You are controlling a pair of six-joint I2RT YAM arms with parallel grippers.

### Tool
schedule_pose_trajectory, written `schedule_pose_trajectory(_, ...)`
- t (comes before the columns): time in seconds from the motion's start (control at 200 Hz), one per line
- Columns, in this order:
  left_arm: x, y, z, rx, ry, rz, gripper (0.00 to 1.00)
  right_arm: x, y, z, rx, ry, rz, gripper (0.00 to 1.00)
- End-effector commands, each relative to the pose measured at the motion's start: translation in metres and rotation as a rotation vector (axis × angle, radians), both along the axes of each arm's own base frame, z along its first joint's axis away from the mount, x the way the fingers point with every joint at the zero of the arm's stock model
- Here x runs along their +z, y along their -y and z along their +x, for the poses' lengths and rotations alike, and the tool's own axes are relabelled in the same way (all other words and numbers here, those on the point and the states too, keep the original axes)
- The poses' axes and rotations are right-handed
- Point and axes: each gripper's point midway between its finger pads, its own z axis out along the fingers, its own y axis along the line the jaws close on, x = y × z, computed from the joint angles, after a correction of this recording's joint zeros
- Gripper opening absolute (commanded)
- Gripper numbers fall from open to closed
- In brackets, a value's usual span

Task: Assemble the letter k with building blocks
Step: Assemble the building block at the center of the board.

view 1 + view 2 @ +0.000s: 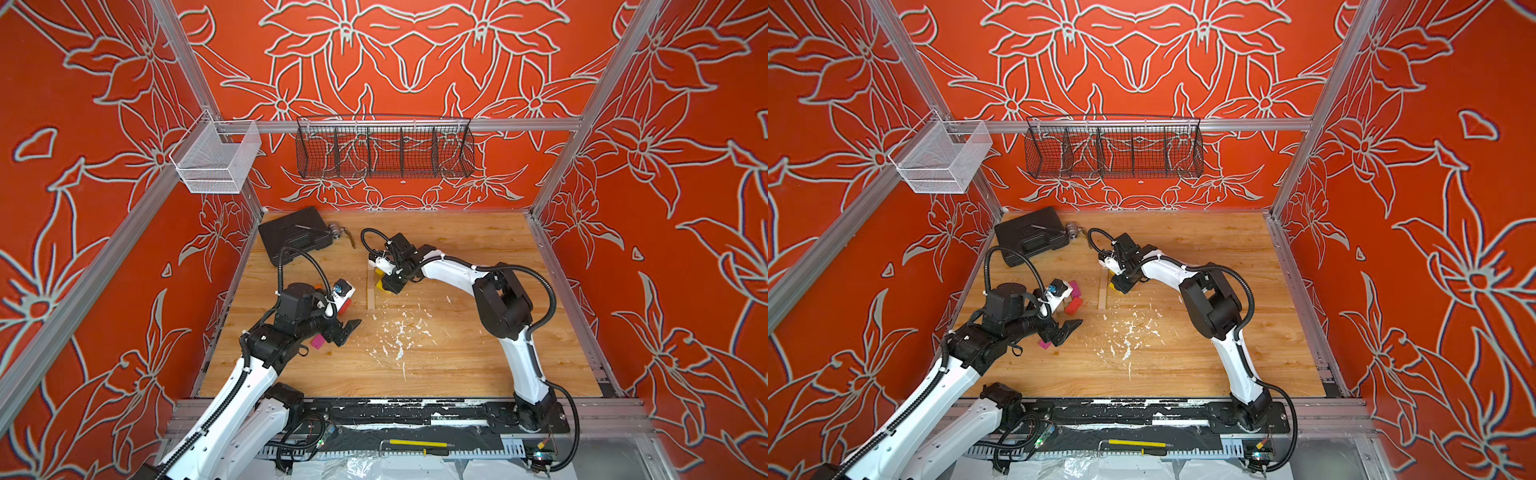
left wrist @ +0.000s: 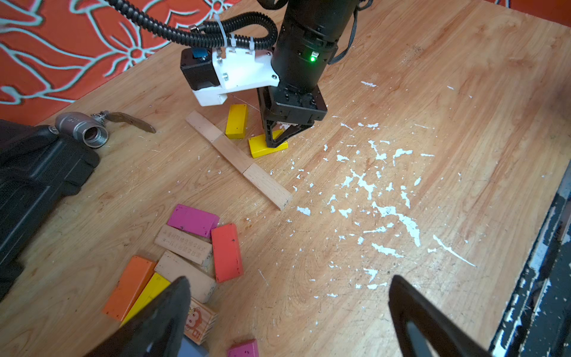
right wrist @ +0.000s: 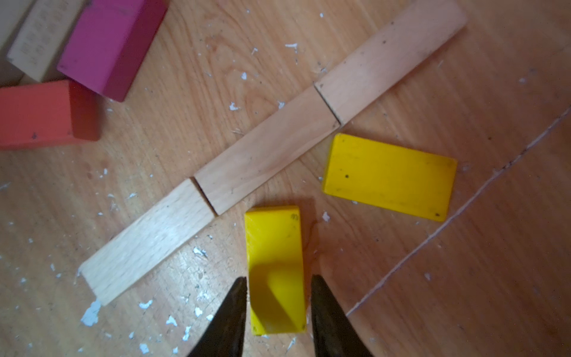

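Three plain wooden building blocks (image 3: pixel 262 157) lie end to end in one straight line (image 2: pixel 238 159) on the table (image 1: pixel 371 286). Beside that line lie two yellow blocks. My right gripper (image 3: pixel 278 278) is shut on one yellow block (image 3: pixel 275 247), which rests flat on the wood (image 2: pixel 258 150). The other yellow block (image 3: pixel 389 176) lies free, a corner near the line (image 2: pixel 236 121). My left gripper (image 2: pixel 290 279) hangs open over bare wood beside a loose pile: magenta (image 2: pixel 193 220), red (image 2: pixel 227 252), orange (image 2: pixel 128 287) and pale blocks (image 2: pixel 183 244).
A black case (image 1: pixel 291 237) and a metal valve (image 2: pixel 83 129) sit at the far left corner. White paint flecks (image 2: pixel 370 185) cover the middle of the table. A black wire basket (image 1: pixel 384 151) and a white one (image 1: pixel 216 158) hang on the walls.
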Motion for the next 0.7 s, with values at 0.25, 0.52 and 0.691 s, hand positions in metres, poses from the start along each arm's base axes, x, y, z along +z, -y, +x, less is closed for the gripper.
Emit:
schedule_pose_trajectory(0.25, 0.0095, 0.0003, -0.0004, -0.015, 0.03, -0.004, 0.97, -0.0115, 0.0021, 0.0043, 0.002, -0.017, -0.027, 0.35)
schedule_pose_trajectory(0.52, 0.0096, 0.0, -0.0001, -0.014, 0.032, -0.003, 0.97, -0.0089, -0.0003, 0.007, 0.0, -0.013, -0.022, 0.32)
schedule_pose_trajectory(0.691, 0.0096, 0.0004, 0.0001, -0.015, 0.031, -0.006, 0.97, -0.0075, -0.0011, 0.0081, 0.005, -0.011, -0.022, 0.32)
